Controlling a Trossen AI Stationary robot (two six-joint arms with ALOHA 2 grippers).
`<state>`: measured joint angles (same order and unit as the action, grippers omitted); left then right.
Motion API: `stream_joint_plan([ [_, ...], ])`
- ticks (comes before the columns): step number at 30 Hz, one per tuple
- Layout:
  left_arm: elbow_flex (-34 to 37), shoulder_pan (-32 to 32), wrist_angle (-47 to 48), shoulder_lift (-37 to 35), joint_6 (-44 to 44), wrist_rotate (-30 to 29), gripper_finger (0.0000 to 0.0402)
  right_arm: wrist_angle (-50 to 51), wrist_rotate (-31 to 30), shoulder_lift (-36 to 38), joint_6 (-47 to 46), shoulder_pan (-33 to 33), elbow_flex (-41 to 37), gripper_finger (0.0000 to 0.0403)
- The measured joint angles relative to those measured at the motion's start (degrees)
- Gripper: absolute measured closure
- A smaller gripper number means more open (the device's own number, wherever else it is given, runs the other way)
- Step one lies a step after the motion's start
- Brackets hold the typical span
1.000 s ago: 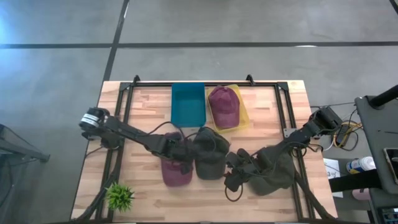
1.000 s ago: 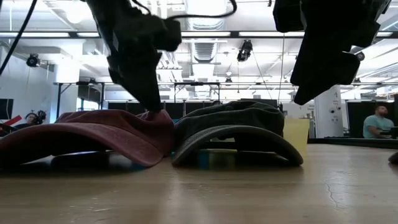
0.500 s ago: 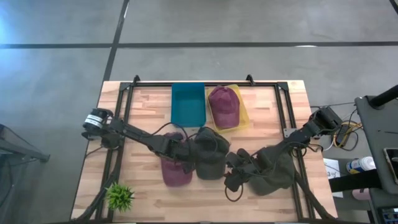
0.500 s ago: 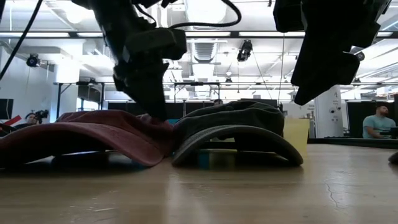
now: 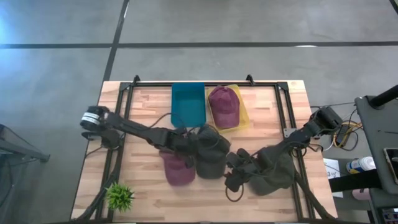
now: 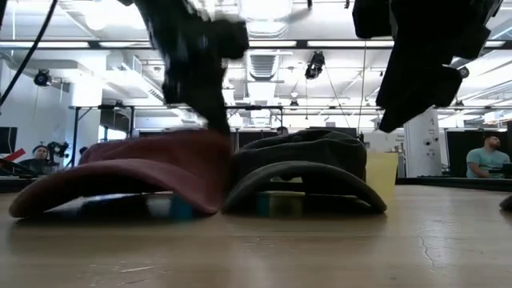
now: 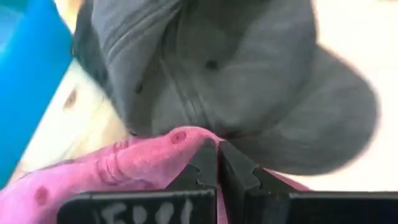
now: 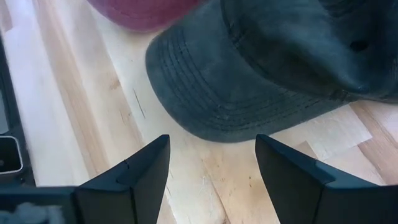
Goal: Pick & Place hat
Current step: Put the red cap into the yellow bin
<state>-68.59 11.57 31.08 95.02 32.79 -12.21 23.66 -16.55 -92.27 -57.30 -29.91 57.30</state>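
left gripper (image 7: 217, 163): jaws pinched on maroon cap (image 5: 177, 169) crown, lower centre | we judge it light, floppy cloth; crown fold suits | right gripper (image 8: 211, 163): jaws wide, idle by grey cap (image 5: 210, 152)

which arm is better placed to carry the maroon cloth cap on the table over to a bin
Left. The left gripper is already shut on the maroon cloth cap, near the teal plastic bin. The right gripper hangs open over the grey cap's brim.
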Motion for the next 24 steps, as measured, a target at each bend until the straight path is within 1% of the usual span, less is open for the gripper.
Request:
stream_joint_plan([
  [4,-3.41,0.23,4.51,-5.44,0.27,0.32,0.04,0.02,0.02,1.34,1.82,-0.09,0.0,0.0172],
  [7,-5.74,0.26,5.41,-9.79,1.05,-0.77,0.04,0.0,0.06,1.99,2.27,0.05,0.0,0.0172],
  [10,-7.2,0.26,5.34,-14.19,1.64,-4.36,0.0401,-0.07,0.37,3.03,1.01,0.07,0.0,0.0172],
  [14,-7.22,0.26,4.56,-18.62,1.88,-13.16,0.0401,-0.94,0.07,5.59,0.48,-0.26,0.0,0.0172],
  [16,-7.2,0.26,4.3,-19.89,1.85,-16.95,0.0401,-1.92,-1.47,6.97,0.55,-0.56,0.0,0.0172],
  [18,-7.18,0.2,2.62,-20.3,1.46,-18.61,0.0401,-2.95,-3.69,8.09,0.82,-0.63,0.0,0.0172],
  [21,-7.09,0.22,-2.72,-20.2,-1.17,-18.77,0.0401,-3.79,-7.68,9.9,0.41,-0.47,0.0,0.0172],
  [24,-7.2,0.24,-8.1,-20.17,-3.76,-18.85,0.0401,-3.9,-11.42,10.88,-2.71,-0.25,-0.05,0.0172],
])
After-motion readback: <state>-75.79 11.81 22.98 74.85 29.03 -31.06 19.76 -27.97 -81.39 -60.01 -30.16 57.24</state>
